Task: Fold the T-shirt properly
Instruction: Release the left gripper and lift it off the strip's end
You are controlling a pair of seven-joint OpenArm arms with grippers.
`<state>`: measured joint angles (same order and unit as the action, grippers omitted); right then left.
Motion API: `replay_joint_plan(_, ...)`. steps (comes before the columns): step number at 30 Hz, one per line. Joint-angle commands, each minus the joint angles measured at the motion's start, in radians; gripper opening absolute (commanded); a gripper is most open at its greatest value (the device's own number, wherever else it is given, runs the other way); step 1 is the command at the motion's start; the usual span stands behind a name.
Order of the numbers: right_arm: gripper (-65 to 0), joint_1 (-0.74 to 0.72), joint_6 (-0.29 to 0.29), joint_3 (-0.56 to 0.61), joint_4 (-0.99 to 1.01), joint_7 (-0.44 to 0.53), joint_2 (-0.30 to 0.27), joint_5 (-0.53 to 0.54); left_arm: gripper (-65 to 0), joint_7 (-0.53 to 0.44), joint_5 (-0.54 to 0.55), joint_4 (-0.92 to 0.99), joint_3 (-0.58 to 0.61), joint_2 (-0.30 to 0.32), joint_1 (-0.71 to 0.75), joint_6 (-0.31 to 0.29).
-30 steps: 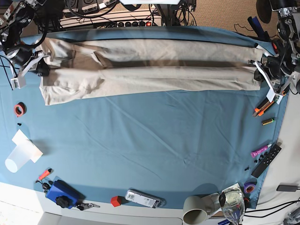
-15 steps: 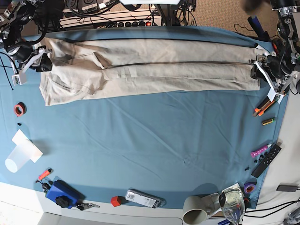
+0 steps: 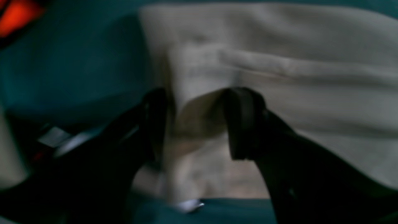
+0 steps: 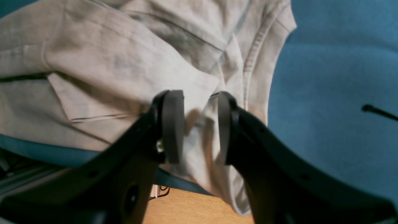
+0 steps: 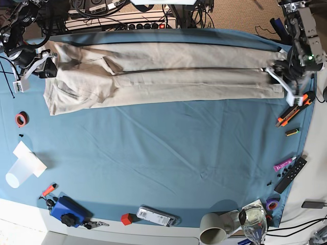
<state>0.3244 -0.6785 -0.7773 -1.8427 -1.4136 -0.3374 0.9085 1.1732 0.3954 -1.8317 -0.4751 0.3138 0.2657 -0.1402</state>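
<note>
Stretching across the far part of the desk, one T-shirt was seen folded lengthwise into a long beige band, its upper edge lying close to the desk's far edge and its two ends reaching nearly to the side edges of the blue cloth. A broad bare stretch of cloth was left open between the band and the near edge, where the small items were lined up. The left claw was found released at the hem end, its fingers spread with fabric lying loose between them, though that view was blurred. The right claw was placed over the sleeve end with its pads parted and cloth visible in the gap; whether the cloth was pinched could not be told. Along the edges were counted one red tape roll, one clear cup, one blue box, one black remote and one pink marker.
</note>
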Motion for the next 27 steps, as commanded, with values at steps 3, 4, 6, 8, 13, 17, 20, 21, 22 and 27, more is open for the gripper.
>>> replay_joint_plan(3, -46.0, -0.003, -0.002, -0.009, -0.017, 0.017, -0.021, 0.014, -33.4, 0.008, 0.006, -0.011, -0.007, 0.017, 0.003, 0.001)
replay_joint_plan(4, -46.0, -0.003, -0.002, -0.009, -0.017, 0.017, -0.021, 0.014, -33.4, 0.008, 0.025, -0.01, -0.007, 0.016, 0.009, 0.001)
replay_joint_plan(6, -46.0, -0.003, -0.001, -0.009, -0.017, 0.017, -0.021, 0.014, -33.5, 0.008, 0.052, 0.002, -0.006, 0.01, 0.024, -0.002)
replay_joint_plan(8, -46.0, -0.003, -0.001, -0.009, -0.017, 0.017, -0.023, 0.014, -33.6, 0.01, 0.077, 0.033, -0.006, -0.002, 0.043, -0.015)
replay_joint_plan(13, -46.0, -0.003, -0.001, -0.009, -0.017, 0.017, -0.023, 0.015, -43.5, 0.063, 0.215, 0.105, -0.005, -0.006, 0.058, -0.095)
replay_joint_plan(17, -46.0, -0.003, -0.001, -0.009, -0.017, 0.017, -0.023, 0.015, -61.7, 0.069, 0.294, 0.104, -0.005, -0.006, 0.053, -0.149)
replay_joint_plan(20, -46.0, -0.003, -0.001, -0.009, -0.017, 0.017, -0.023, 0.015, -65.0, 0.069, 0.295, 0.098, -0.006, -0.006, 0.047, -0.15)
replay_joint_plan(21, -46.0, -0.004, -0.001, -0.009, -0.017, 0.017, -0.023, 0.015, -65.0, 0.068, 0.284, 0.092, -0.007, -0.005, 0.047, -0.149)
replay_joint_plan(22, -46.0, -0.004, -0.001, -0.009, -0.017, 0.017, -0.023, 0.015, -65.0, 0.068, 0.273, 0.081, -0.008, -0.003, 0.047, -0.149)
replay_joint_plan(27, -46.0, -0.006, -0.001, -0.009, -0.017, 0.035, -0.023, 0.015, -65.0, 0.056, 0.233, -0.011, -0.054, 0.002, 0.048, -0.138)
